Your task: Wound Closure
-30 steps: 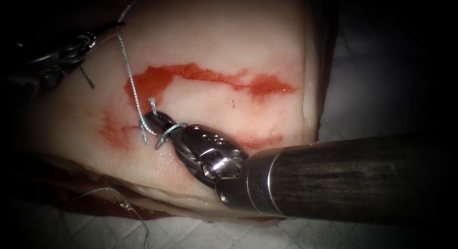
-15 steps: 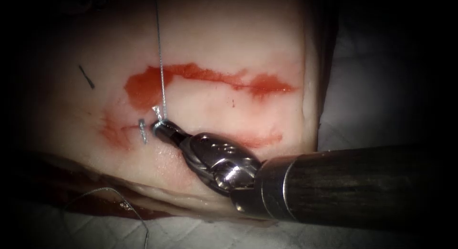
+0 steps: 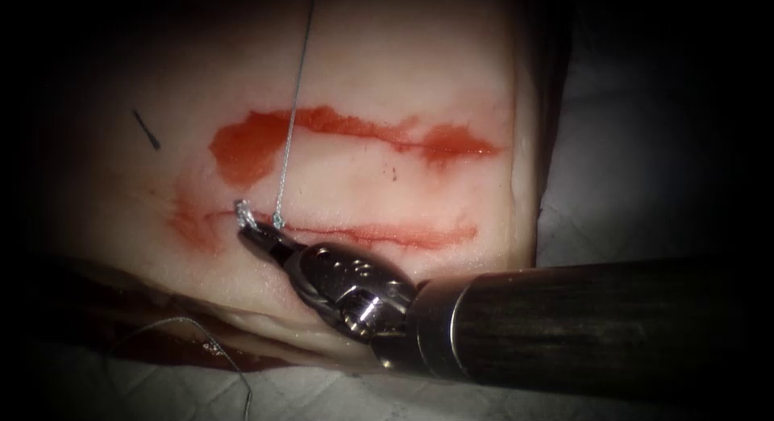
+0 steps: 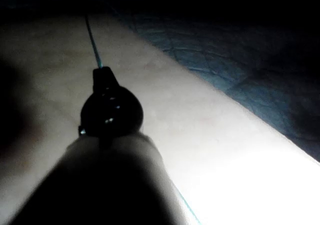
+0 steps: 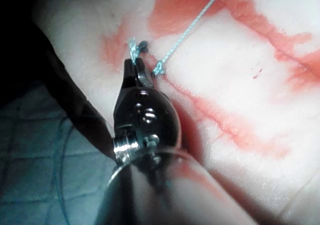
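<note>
Endoscope: we are seeing right tool (image 3: 256,229) pinching short thread tail (image 3: 242,209) at knot (image 3: 276,220) beside cut (image 3: 363,135) — long thread (image 3: 293,106) running taut upward across red fluid (image 3: 242,151). Loose strand (image 3: 211,340) lying on cloth (image 3: 613,171).

Left wrist: left tool (image 4: 104,75) gripping thread (image 4: 93,41), jaws pressed together.

Right wrist: right tool (image 5: 135,67) clamping tail over tissue (image 5: 240,85) — needle, we cannot tell where.

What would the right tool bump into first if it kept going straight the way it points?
Probably the short thread end that the right tool holds, then the tissue beyond; depth is hard to judge.
</note>
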